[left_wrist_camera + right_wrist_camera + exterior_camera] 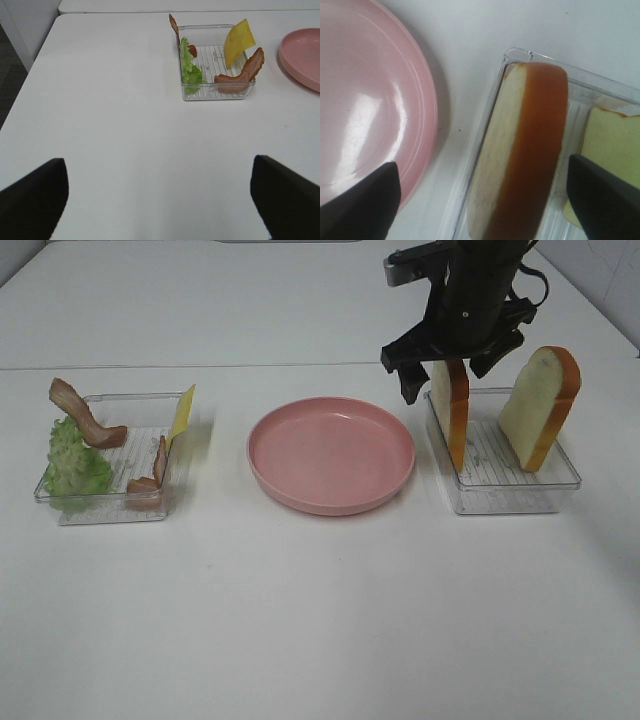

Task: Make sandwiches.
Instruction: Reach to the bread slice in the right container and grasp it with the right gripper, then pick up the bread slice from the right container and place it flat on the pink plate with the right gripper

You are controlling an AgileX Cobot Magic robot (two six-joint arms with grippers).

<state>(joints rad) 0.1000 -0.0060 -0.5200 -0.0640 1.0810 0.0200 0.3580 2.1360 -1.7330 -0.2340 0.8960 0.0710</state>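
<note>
The right gripper (448,372), jaws spread and empty, hung above the upright bread slice (452,412) nearest the pink plate (331,454), in the clear tray (520,492) beside it, the slice's long top edge running between the jaws, crosswise to their closing direction.

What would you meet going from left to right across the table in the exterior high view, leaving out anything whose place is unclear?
lettuce → yellow cheese slice → pink plate → left bread slice → right bread slice
</note>
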